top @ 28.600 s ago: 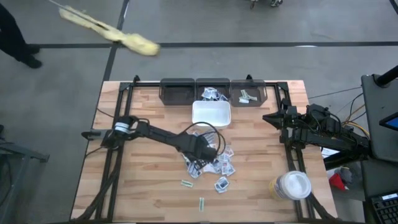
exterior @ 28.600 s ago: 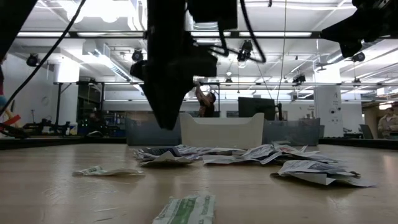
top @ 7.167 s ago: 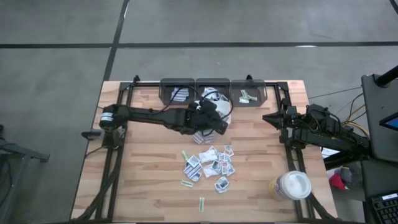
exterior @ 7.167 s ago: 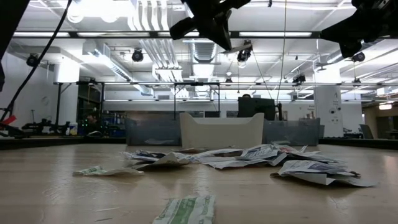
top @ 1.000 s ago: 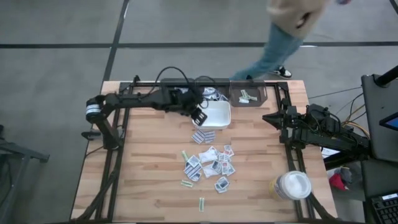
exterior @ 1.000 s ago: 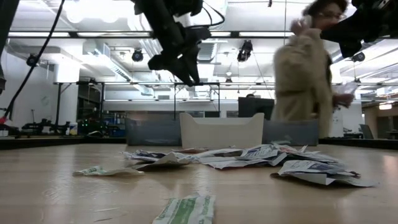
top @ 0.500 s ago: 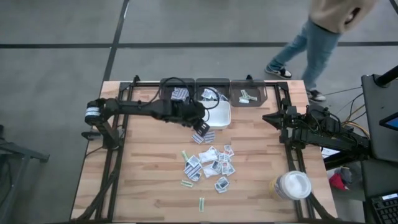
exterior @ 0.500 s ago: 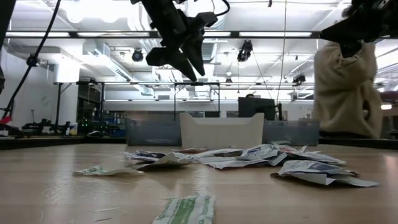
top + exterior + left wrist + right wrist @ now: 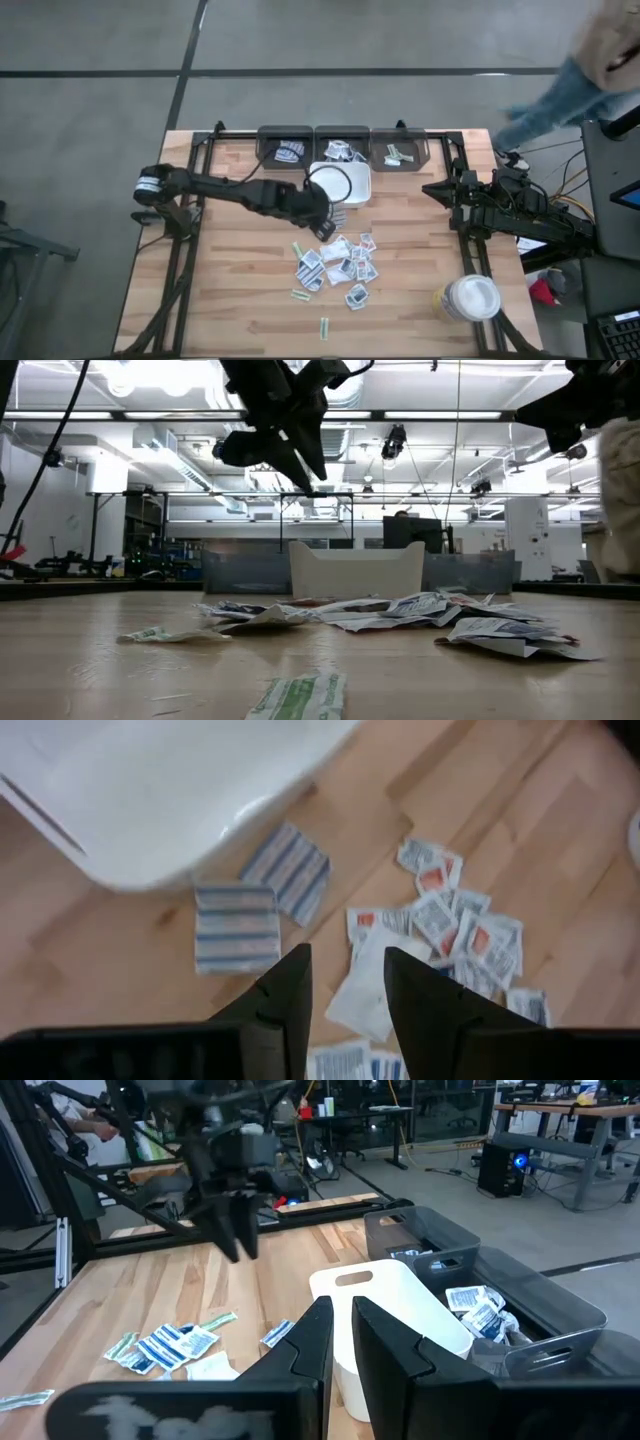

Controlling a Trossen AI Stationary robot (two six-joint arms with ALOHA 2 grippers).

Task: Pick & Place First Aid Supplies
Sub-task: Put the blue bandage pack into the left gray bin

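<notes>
Left claw (image 9: 324, 226) parted, empty, above packets (image 9: 338, 262); right claw (image 9: 432, 189) near-closed, holding nothing, parked at table's right edge.

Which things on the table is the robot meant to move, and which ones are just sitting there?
For the job:
- pile of small packets on the wood
- two blue-striped packets beside the white tray
- left gripper, open, empty, above the table near them

Just sitting there:
- white tray
- white-lidded jar
- right gripper, waiting at the table's right edge
</notes>
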